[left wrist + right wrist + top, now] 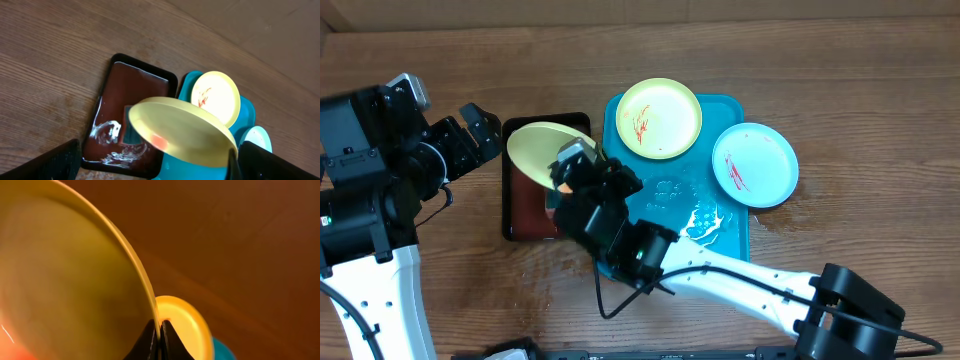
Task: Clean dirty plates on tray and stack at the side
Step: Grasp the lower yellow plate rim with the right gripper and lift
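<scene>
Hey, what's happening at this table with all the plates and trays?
The robot's right gripper pinches the rim of a yellow-green round plate, holding it tilted above a small black tray with a brown-red inside and white foamy streaks. The left gripper hangs open nearby, empty. A second yellow-green plate with red smears sits on the large turquoise plastic tray, and a smeared light blue plate overhangs its right edge. Nothing is stacked yet.

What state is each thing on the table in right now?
blue tray: wet
black tray: wet
held yellow plate: tilted above black tray
other yellow plate: flat on blue tray, smeared
blue plate: smeared, overhanging blue tray
right hand: shut on held yellow plate
left hand: open
</scene>
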`<move>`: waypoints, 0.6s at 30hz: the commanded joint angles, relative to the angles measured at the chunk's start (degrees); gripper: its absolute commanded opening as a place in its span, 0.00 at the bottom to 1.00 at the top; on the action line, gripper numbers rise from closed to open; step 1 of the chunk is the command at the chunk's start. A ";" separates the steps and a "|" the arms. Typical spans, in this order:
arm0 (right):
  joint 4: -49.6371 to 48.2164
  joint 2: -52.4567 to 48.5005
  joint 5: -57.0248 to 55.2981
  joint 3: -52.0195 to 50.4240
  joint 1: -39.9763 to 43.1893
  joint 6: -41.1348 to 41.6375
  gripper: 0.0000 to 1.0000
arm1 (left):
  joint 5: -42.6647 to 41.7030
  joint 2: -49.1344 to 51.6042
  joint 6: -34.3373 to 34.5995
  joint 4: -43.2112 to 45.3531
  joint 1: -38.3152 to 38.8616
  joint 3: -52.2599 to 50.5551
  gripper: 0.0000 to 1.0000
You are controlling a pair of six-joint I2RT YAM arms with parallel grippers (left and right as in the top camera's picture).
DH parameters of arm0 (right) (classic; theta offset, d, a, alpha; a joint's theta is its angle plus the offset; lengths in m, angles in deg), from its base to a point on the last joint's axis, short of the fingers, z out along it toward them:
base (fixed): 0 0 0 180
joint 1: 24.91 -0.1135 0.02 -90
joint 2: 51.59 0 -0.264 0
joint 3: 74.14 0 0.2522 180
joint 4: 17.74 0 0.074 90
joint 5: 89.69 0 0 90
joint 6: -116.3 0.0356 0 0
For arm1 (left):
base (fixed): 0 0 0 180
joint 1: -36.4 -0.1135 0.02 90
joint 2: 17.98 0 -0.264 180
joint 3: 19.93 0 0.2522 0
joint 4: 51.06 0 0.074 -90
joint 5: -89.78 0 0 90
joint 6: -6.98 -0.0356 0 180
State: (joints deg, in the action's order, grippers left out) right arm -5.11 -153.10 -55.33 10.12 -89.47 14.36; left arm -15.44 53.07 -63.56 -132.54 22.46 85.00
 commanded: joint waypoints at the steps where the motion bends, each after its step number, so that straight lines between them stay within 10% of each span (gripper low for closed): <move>1: -1.90 1.38 -9.90 1.27 -1.90 -7.96 0.04 | 1.09 -0.02 -0.63 0.20 -0.35 0.81 1.00; 18: -4.83 1.53 -12.87 1.27 -3.63 -9.77 0.04 | 1.27 0.20 -0.66 0.20 -0.33 0.81 1.00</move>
State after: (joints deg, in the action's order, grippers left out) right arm -9.04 -153.10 -66.80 10.12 -92.83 4.76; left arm -14.59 53.07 -63.56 -132.54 22.46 85.00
